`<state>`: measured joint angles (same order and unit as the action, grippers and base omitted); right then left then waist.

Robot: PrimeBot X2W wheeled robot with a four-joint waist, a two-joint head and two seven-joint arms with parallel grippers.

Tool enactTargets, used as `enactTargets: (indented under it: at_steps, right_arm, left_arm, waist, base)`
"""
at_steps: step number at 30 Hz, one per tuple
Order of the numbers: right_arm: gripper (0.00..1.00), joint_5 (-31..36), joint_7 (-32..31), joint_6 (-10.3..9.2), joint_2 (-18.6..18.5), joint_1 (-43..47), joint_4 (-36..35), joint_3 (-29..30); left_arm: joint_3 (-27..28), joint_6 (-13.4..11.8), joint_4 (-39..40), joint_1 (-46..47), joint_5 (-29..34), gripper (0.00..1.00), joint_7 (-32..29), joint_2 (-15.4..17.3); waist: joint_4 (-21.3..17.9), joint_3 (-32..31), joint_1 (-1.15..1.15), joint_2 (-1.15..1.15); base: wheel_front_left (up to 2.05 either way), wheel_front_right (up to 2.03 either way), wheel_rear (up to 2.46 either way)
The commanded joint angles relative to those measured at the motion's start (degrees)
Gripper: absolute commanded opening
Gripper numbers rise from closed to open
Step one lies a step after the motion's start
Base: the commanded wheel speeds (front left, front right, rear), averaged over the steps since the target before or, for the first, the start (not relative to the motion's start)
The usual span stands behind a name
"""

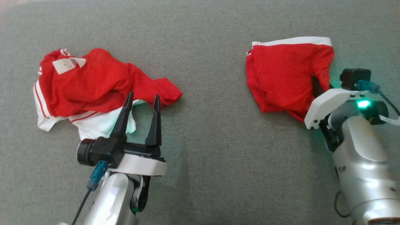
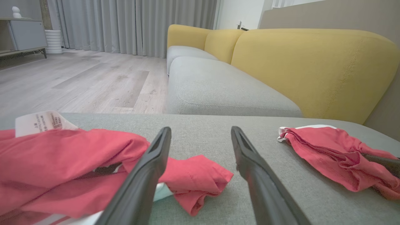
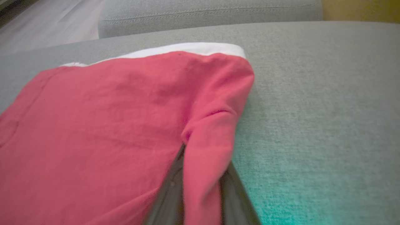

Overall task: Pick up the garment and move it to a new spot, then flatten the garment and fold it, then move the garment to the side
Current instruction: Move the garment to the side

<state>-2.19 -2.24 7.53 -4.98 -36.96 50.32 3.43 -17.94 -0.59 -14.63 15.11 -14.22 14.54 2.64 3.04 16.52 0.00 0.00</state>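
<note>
Left hand [image 1: 143, 94], fingers apart, hangs at the edge of the crumpled garment [image 1: 93, 81]. Right hand [image 1: 316, 82] clamps a fold of the folded red garment [image 1: 281, 72].

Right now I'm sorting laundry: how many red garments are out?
2: a crumpled garment left, by the open left claw; a flatter garment right, pinched by the right claw.

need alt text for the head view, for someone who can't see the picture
The right tool pinches an edge of a red garment with a white band lying on a grey cushion. To the left, the open left tool points at a crumpled red and white garment.
</note>
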Motion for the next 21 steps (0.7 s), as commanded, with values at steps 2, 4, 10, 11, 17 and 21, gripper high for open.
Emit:
enactTargets:
  at_steps: [2,4,10,11,17,21]
  right_arm:
    - [0.0,1.25,0.69,-0.04,-1.7,-0.64,-0.58,-2.99]
    - [0.0,1.52,0.98,-0.04,-4.05,-1.21,-0.79,-4.98]
    - [0.0,0.06,0.39,-0.04,-13.96,-1.71,-2.41,-13.22]
    - [0.0,-0.51,0.34,-0.04,-15.91,-1.65,-2.66,-14.53]
    - [0.0,-2.44,1.62,-0.04,-28.45,-1.23,-0.28,-17.68]
    - [0.0,-0.8,3.44,-0.04,-32.4,-2.91,2.3,-14.85]
  left_arm:
    - [2.11,-0.46,1.68,1.45,-0.46,1.0,0.46,0.24]
    - [2.24,-0.45,1.83,1.22,-0.56,1.0,0.46,0.24]
    - [2.2,-0.56,2.3,0.73,-0.75,1.0,0.46,0.24]
    - [2.23,-0.54,2.42,0.7,-0.75,1.0,0.46,0.24]
    - [2.2,-0.16,3.06,1.6,-0.39,1.0,0.46,0.24]
    - [2.77,0.0,3.4,1.98,-0.03,1.0,0.46,0.24]
  waist:
    - [-0.62,-0.65,0.0,0.0]
    - [-1.1,-1.07,0.0,0.0]
    - [-1.84,-1.44,0.0,0.0]
    - [-1.89,-1.35,0.0,0.0]
    - [-0.98,0.3,0.0,0.0]
    - [-0.38,1.26,0.0,0.0]
  base:
    - [0.0,0.0,0.0]
    - [0.0,0.0,0.0]
    - [0.0,0.0,0.0]
    - [0.0,0.0,0.0]
    - [0.0,0.0,0.0]
    - [0.0,0.0,0.0]
